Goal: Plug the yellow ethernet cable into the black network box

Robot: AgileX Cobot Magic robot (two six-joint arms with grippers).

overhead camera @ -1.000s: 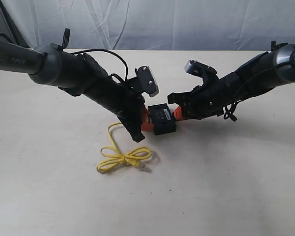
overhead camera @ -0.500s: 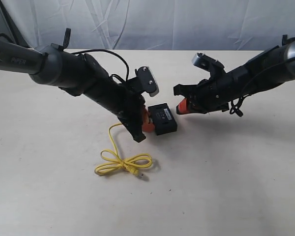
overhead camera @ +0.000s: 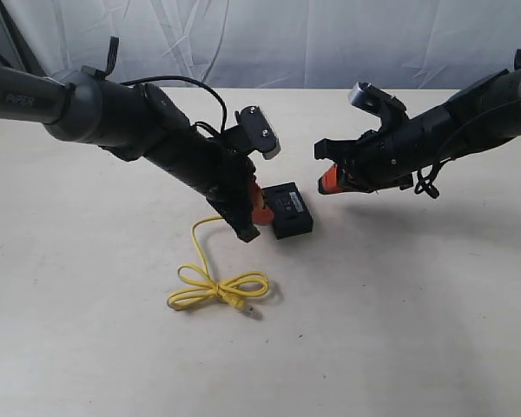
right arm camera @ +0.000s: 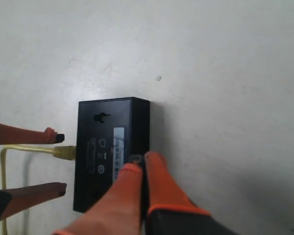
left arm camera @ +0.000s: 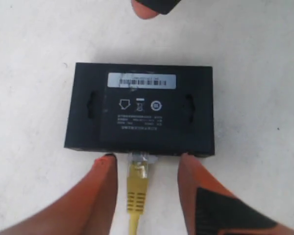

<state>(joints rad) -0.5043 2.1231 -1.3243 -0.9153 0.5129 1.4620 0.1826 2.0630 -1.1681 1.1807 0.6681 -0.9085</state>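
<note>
With the thin yellow ethernet cable's (left arm camera: 136,193) plug seated in the flat black plastic network box (left arm camera: 139,108) (mid-table), only withdrawal is left: left gripper (left arm camera: 144,169) spread astride, right gripper (right arm camera: 137,164) pressed together.

Place: robot lab or test bench
Signs: bare pale tabletop (overhead camera: 399,330), wrinkled white cloth backdrop (overhead camera: 286,39) hung behind

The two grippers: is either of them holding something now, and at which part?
Neither holds anything. The left gripper is open around the yellow ethernet cable's plug without touching it; the right gripper is shut and empty above the black network box.
</note>
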